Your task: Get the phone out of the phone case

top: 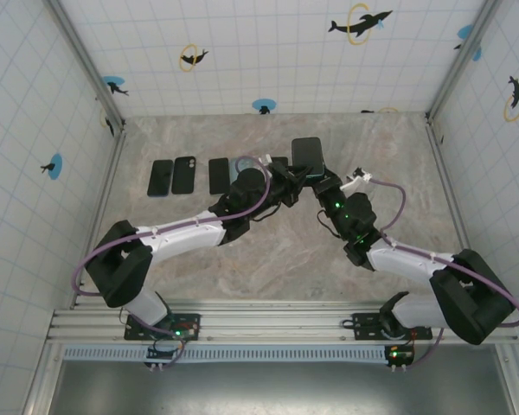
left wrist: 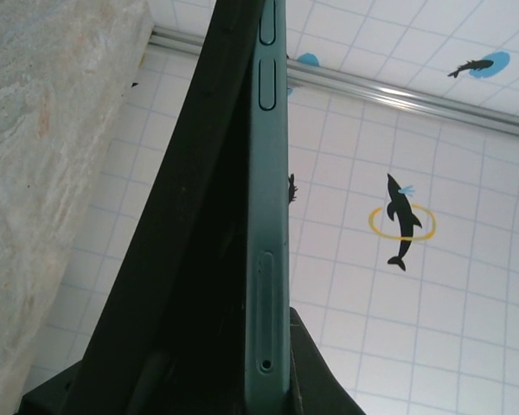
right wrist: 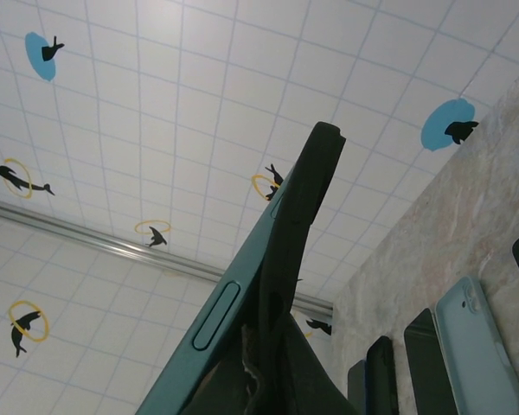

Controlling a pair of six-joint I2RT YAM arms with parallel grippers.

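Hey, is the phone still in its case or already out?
Partly out, it seems: the teal phone shows its buttoned side edge bare, while the black case lies against it.

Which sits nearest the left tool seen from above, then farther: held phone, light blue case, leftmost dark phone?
1. The held phone, gripped in the left tool.
2. The light blue case, on the table just to the left.
3. The leftmost dark phone, at the row's far left end.

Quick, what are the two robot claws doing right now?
Left gripper: shut on the phone.
Right gripper: shut on the phone too.
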